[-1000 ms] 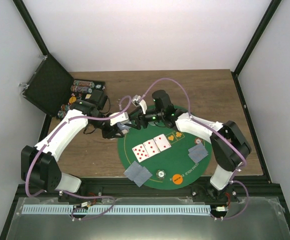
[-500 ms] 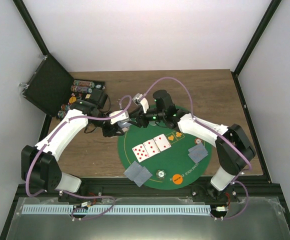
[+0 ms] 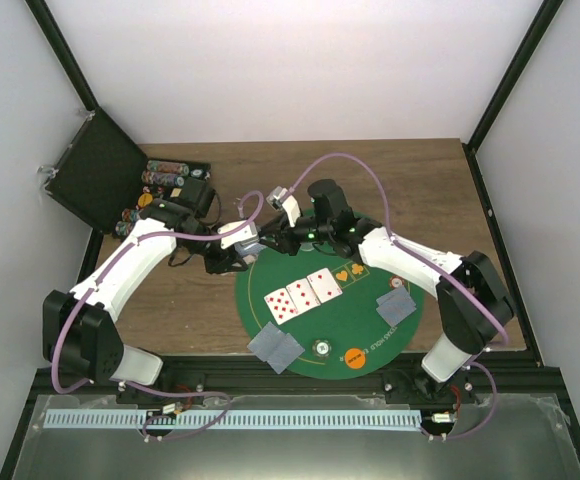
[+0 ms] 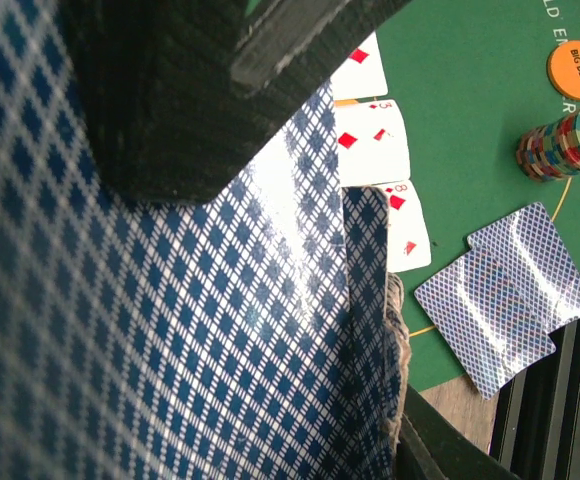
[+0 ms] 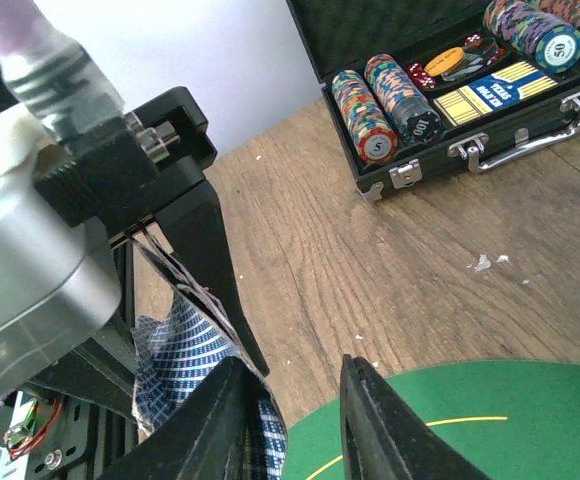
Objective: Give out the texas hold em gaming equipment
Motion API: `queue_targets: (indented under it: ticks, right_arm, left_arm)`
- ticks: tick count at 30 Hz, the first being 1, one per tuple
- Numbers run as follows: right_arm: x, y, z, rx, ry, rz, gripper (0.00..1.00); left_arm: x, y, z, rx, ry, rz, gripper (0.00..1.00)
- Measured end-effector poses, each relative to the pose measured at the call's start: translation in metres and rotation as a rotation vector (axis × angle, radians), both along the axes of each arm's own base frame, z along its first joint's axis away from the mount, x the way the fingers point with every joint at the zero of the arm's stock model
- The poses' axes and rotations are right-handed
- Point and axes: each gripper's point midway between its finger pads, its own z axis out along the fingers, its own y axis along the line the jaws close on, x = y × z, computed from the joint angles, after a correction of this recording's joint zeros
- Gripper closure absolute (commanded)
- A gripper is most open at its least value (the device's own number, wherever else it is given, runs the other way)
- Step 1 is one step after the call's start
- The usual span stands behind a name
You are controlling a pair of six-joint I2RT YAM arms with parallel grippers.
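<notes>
Starting at the near rim of the round green mat (image 3: 365,318), an orange button (image 3: 353,357) printed BIG BLIND lies just beside a short stack of chips (image 3: 321,348). A pair of face-down cards (image 3: 275,345) lies to the left of them and a second face-down pair (image 3: 396,305) farther right, both showing blue-checked backs. Past these, at the middle of the mat, three face-up cards (image 3: 303,292) lie in a slanted row with their edges touching, red pips showing (diamonds, in the left wrist view). At the mat's far left edge the two arms meet. The left gripper (image 3: 238,256) is clamped on the deck (image 4: 170,350), whose diamond-patterned backs fill most of the left wrist view, with loose card edges fanning out below. The right gripper (image 5: 295,365) sits right against that deck. Its two dark fingers (image 5: 225,410) stand apart, wood and mat show through the gap, and the checked edge of a card lies along the inner side of one finger. The fingers are not pressed together on that card, so the card is between them rather than pinched. Beyond the grippers, on the wooden table (image 3: 400,185), an open black case (image 3: 198,192) sits at the far left with its lid tilted back. It holds rolls of multicoloured chips (image 5: 375,100), a blue and yellow box (image 5: 495,90) and an orange disc (image 5: 445,60).
</notes>
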Motion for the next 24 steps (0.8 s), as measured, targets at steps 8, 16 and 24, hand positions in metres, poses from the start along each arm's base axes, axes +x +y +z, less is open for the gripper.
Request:
queue_targets:
  ticks: [8, 16, 24]
  right_arm:
    - [-0.005, -0.002, 0.002, -0.001, 0.001, 0.026, 0.99]
    - [-0.007, -0.005, 0.001, -0.007, 0.015, 0.045, 0.93]
    - [-0.002, -0.011, -0.005, -0.039, 0.028, 0.016, 0.82]
  left_arm:
    - [0.002, 0.001, -0.004, 0.009, 0.000, 0.006, 0.70]
    - [0.003, 0.001, -0.007, 0.011, 0.005, 0.006, 0.70]
    - [0.001, 0.001, -0.009, 0.008, 0.013, 0.006, 0.70]
